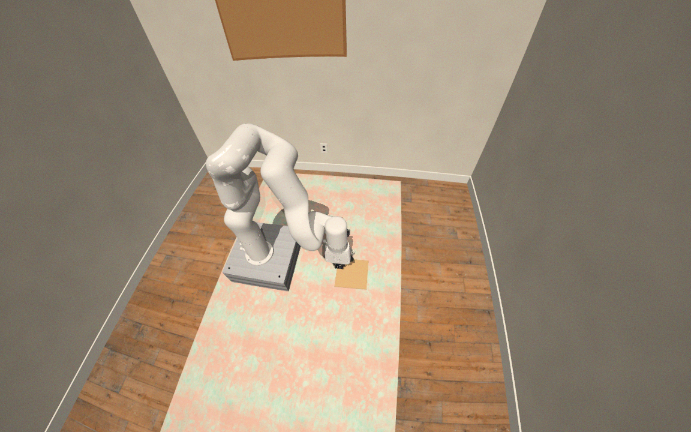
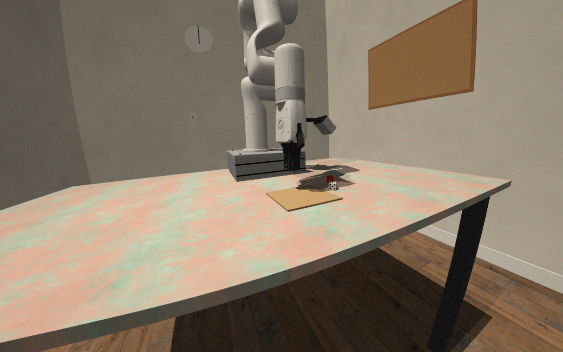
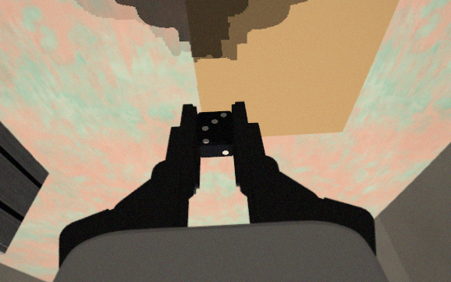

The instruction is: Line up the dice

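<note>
Plain beige and grey walls (image 1: 406, 96) (image 2: 135, 87) are surrounding a long tabletop (image 1: 284, 344) (image 2: 165, 245) (image 3: 73, 129) mottled in pink and mint, which is stretching out beneath my tool. Behind my fingers, the grey box pedestal (image 1: 251, 276) (image 2: 252, 170) (image 3: 6, 172) is supporting my arm. Ahead of my fingertips and towards my right, a thin, square tan mat (image 1: 352, 276) (image 2: 303, 199) (image 3: 300, 90) is lying flat, bearing no dice; its free surface is leaving room for the line I am building.

Off to my tool's right, a white die with dark pips (image 2: 332, 186) is sitting on the table near the mat, and a red die (image 2: 330, 178) is resting just behind it. Both are waiting outside the mat, so I am judging the placing to be at its beginning.

My black two-finger gripper (image 1: 339, 266) (image 2: 292, 168) (image 3: 214, 121) is hanging above the table, its fingers standing slightly apart and pinching a black die with pale pips (image 3: 215, 133) by two opposite sides. That grip is probably keeping the die level, so its upper number is staying safe during the lowering. Dim pips are preventing me from confirming its rank, and I am expecting a high release to risk tumbling it.
</note>
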Motion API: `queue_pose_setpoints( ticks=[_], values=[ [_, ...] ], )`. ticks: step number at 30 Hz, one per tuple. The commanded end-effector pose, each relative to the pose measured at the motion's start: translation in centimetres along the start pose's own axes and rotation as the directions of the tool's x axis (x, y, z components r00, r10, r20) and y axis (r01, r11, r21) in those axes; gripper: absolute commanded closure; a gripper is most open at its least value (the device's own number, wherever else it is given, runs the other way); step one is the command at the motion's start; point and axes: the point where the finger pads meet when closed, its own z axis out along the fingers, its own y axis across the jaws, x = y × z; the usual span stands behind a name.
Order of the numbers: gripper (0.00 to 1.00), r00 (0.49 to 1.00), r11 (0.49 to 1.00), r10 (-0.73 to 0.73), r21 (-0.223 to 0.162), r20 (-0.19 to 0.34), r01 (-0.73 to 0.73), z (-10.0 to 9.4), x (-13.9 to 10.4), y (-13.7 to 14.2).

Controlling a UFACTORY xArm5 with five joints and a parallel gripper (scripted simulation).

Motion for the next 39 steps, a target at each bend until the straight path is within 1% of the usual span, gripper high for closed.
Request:
queue_pose_setpoints(
  ticks=[1,7,12,39],
  values=[
    [0.85,1.000,1.000,0.000,-0.006,0.000,0.000,1.2,0.0,0.3],
    [0.85,1.000,1.000,0.000,-0.006,0.000,0.000,3.7,0.0,0.4],
    [0.85,1.000,1.000,0.000,-0.006,0.000,0.000,4.7,0.0,0.4],
    [0.85,1.000,1.000,0.000,-0.006,0.000,0.000,4.9,0.0,0.4]
  ],
)
